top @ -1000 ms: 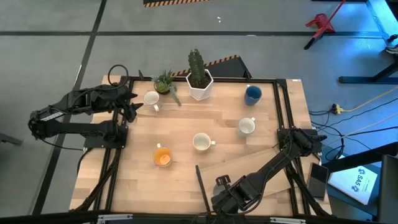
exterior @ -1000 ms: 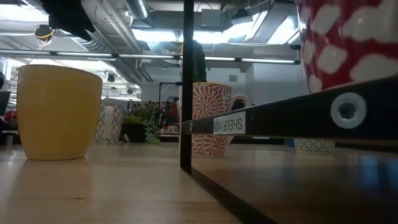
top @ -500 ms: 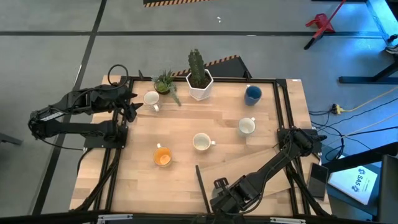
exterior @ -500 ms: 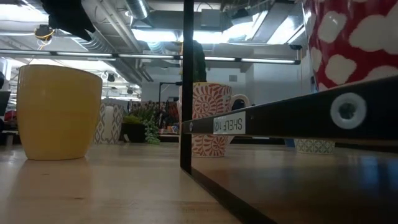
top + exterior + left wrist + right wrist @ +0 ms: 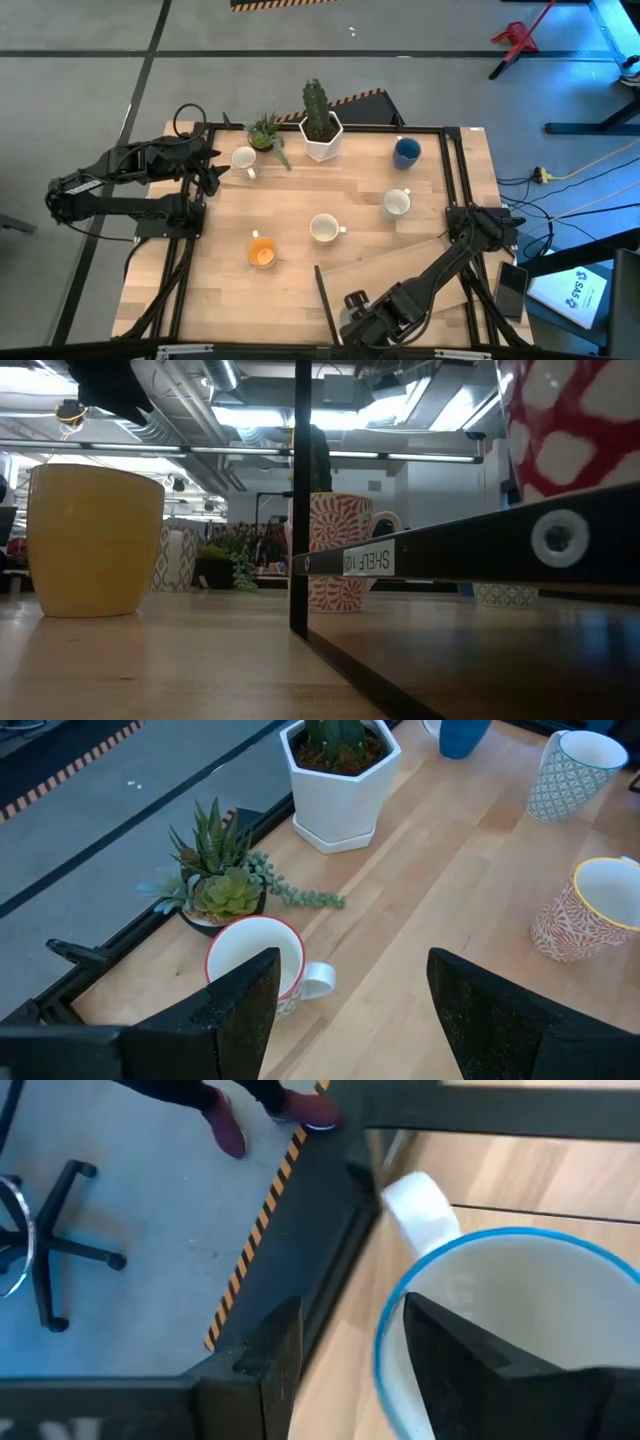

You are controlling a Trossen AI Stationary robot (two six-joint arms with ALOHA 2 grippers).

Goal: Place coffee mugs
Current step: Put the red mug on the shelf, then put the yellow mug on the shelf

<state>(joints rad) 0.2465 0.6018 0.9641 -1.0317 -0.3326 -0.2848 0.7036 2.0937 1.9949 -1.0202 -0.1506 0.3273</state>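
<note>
Five mugs show on the worktop (image 5: 300, 290) from my high view: a white mug (image 5: 243, 158) at the far left, a dark blue mug (image 5: 406, 151) at the far right, two cream mugs (image 5: 397, 203) (image 5: 323, 228) mid-table, and an orange mug (image 5: 261, 251) nearer the front. The left claw (image 5: 213, 170) sits just beside the white mug. The right claw (image 5: 362, 322) is down at the front edge, and whatever is beside it is hidden under the arm from above.

My low view is partly blocked by a black frame bar (image 5: 299, 500). I see a yellow-sided mug (image 5: 93, 540) on the left, a patterned mug (image 5: 338, 550) behind the bar, and a red-and-white mug (image 5: 570, 420) cut off at the upper right, raised above the shelf edge (image 5: 460, 550).

Through the left wrist view, the claw's fingers (image 5: 230, 1010) stand wide apart with the red-rimmed mug (image 5: 256, 960) beyond the left one, not gripped. A succulent (image 5: 215, 880) and the cactus pot (image 5: 338, 780) lie beyond.

Only the right wrist view shows that claw part open at a blue-rimmed mug (image 5: 500, 1310), one finger (image 5: 470, 1350) inside the rim; a person's shoes (image 5: 230, 1125) show on the floor.
</note>
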